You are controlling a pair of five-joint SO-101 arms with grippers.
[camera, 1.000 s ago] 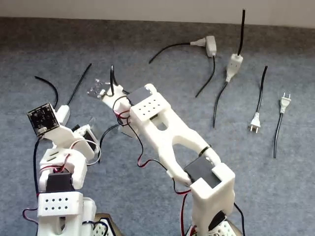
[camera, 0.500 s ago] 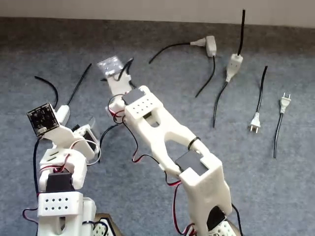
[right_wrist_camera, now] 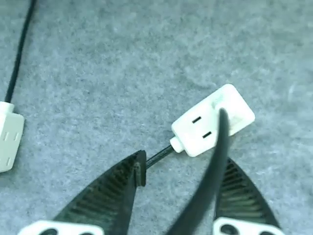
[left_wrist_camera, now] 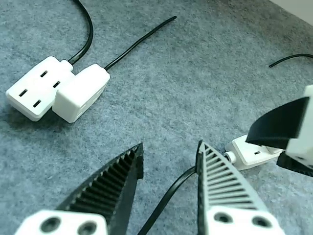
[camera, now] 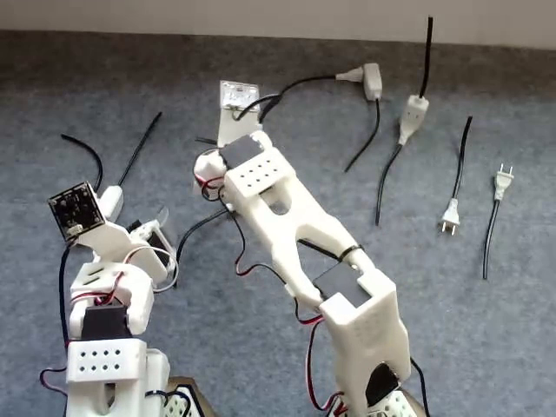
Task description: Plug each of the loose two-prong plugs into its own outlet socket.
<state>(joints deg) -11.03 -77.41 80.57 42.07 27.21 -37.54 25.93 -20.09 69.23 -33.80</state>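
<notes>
Mainly white two-prong plug point(camera: 503, 180), black cord point(camera: 491, 233)

Outlet socket point(left_wrist_camera: 247, 154) half hidden behind right arm point(left_wrist_camera: 283, 126).

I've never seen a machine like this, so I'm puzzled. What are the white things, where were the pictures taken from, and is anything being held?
They are two white plastic robot arms, a left arm and a right arm, on a grey fuzzy table. One picture looks down from above; the other two come from cameras on each wrist, looking past the hand. The left hand and the right hand are both open, holding nothing. A white socket block lies just ahead of the right hand. Farther off lie one loose white two-prong plug and a second loose plug.
</notes>
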